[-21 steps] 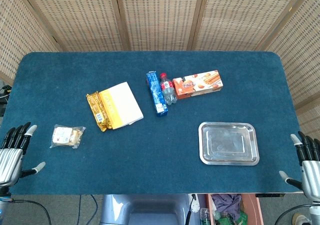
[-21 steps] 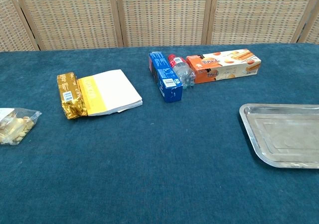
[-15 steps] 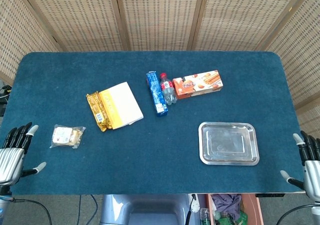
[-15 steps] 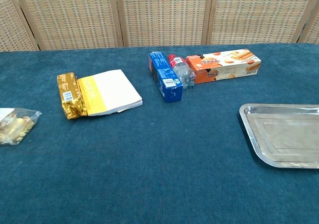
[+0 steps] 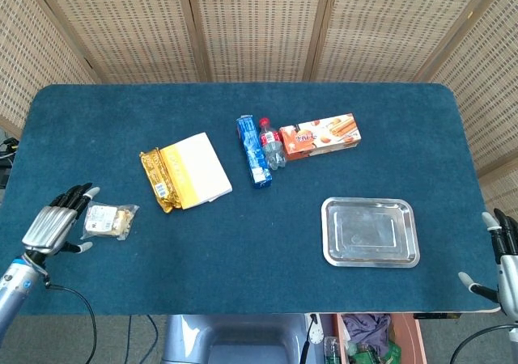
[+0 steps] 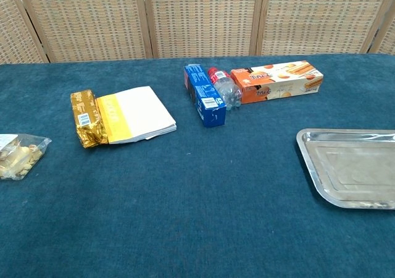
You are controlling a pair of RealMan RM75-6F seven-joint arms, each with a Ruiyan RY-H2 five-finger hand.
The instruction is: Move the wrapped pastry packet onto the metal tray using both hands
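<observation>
The wrapped pastry packet (image 5: 108, 221) (image 6: 18, 155), clear plastic with pale pastry inside, lies near the table's front left. My left hand (image 5: 55, 228) sits just left of it, fingers spread and fingertips close to the wrapper, holding nothing. The metal tray (image 5: 371, 231) (image 6: 352, 167) lies empty at the front right. At the table's front right corner my right hand (image 5: 506, 259) shows with fingers apart, well to the right of the tray. Neither hand appears in the chest view.
A gold packet (image 5: 156, 179) and a white-and-yellow booklet (image 5: 197, 168) lie left of centre. A blue box (image 5: 252, 151), a small bottle (image 5: 272, 144) and an orange biscuit box (image 5: 320, 134) sit at the middle back. Wicker screens stand behind the table.
My left hand has moved right and forward over the table to the pastry packet's left side. The right hand has barely moved at the corner. The objects have not moved.
</observation>
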